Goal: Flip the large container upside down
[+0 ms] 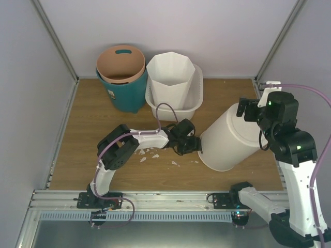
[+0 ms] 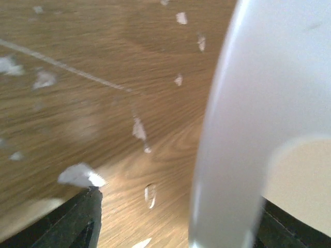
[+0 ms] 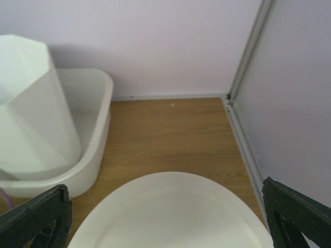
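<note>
A wide white rectangular tub stands upright at the back centre with the tall octagonal white bin [image 1: 170, 77] inside it. It also shows at the left of the right wrist view [image 3: 98, 150]. The large container, a tall round white bin [image 1: 230, 137], is tilted, its mouth toward the lower left. My left gripper [image 1: 192, 143] is open at the bin's rim; the rim wall [image 2: 227, 155] stands between its jaws, near the right finger. My right gripper [image 1: 252, 110] is open at the bin's base [image 3: 170, 217].
A teal bin with a tan liner [image 1: 121, 77] stands at the back left, beside the tub. White scraps [image 1: 150, 154] lie on the wooden table by the left arm and show in the left wrist view [image 2: 77, 175]. Grey walls close the back and sides.
</note>
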### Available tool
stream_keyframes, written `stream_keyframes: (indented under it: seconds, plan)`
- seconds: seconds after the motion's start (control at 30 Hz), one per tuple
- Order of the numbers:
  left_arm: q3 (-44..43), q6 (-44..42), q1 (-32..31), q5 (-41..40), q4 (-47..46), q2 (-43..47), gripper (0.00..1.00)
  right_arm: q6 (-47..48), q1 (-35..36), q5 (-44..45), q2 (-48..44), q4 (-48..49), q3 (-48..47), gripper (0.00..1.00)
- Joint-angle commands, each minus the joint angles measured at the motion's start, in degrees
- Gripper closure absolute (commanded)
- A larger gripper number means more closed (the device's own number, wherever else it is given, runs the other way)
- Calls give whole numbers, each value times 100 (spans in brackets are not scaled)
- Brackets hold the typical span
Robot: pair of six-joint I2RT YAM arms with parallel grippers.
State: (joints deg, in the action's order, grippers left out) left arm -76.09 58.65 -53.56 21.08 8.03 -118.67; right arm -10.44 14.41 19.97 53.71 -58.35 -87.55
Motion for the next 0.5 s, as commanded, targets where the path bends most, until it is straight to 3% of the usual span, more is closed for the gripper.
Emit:
stream_keyframes:
  seconds: [0.0, 0.2, 0.3, 0.4, 0.47]
  plan:
    - [322, -309, 109, -418, 797, 279, 27, -50, 26, -953, 60, -159, 53, 0]
    - [409, -827, 258, -918, 1180, 783, 5, -9, 27, -2189, 92, -368, 185, 0]
    - [429, -1211, 353, -1125, 1350, 1015, 4, 1, 33, -2988, 32, -368, 200, 0]
    - [413, -1721, 452, -1323, 1362, 1341, 4, 108, 27, -4345, -56, -352, 166, 0]
    - [375, -2123, 490, -1447, 1265, 1657, 6, 106, 33, -4655, -101, -552, 130, 0]
